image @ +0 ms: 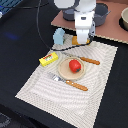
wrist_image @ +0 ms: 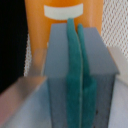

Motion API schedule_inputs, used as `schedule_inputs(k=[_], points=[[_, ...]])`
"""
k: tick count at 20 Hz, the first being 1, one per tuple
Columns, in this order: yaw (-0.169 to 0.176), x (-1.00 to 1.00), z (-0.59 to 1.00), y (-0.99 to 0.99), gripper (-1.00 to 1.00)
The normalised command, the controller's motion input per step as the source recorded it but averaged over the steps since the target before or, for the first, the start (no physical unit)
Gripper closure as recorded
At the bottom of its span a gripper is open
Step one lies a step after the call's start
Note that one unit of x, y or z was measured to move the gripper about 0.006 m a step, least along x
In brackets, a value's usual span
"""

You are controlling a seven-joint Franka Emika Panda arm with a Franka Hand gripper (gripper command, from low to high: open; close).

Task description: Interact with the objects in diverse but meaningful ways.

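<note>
just under the hand (image: 82,41), at the far edge of the pale woven mat (image: 45,90), lies the orange bread-like slab (image: 76,41), and in the wrist view we see it filling the space beyond the teal pads (wrist_image: 74,75), which are partly open with nothing between them, so the hand is empty. we judge the slab (wrist_image: 65,22) a light, stiff plastic toy with a smooth skin, likely slippery; its long edges look the sensible place to pinch, across the narrow width, once the pads part further. close beside the hand sits the pale blue-white carton (image: 59,36), probably hollow and easy to tip, best taken across its flat sides low down. nearer to us than the hand, the red tomato (image: 75,65) rests on a tan plate (image: 63,73); round and glossy, it may roll out of a shallow pinch, so we would close across its widest part. the yellow box (image: 48,59) lies off to one side of the plate, small and light. a fork (image: 70,82) and a knife (image: 90,61) flank the plate. the mat is soft and could wrinkle or drag; the black worktop (image: 20,35) around it is flat. behind the hand, grey pots (image: 100,14) on a brown board (image: 115,32) limit room on that side.
</note>
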Motion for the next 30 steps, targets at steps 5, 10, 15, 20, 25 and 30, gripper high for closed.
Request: schedule_inputs(k=[5, 10, 15, 20, 25, 30], points=[[0.0, 0.28, 0.01, 0.0, 1.0], [-0.008, 0.11, 0.55, 0.0, -1.0], [-0.024, 0.03, 0.56, 0.0, -1.0], [-0.004, 0.03, 0.15, 0.03, -1.0], [0.0, 0.13, -0.01, 0.03, -1.0], [0.0, 0.1, -0.23, 0.05, -1.0]])
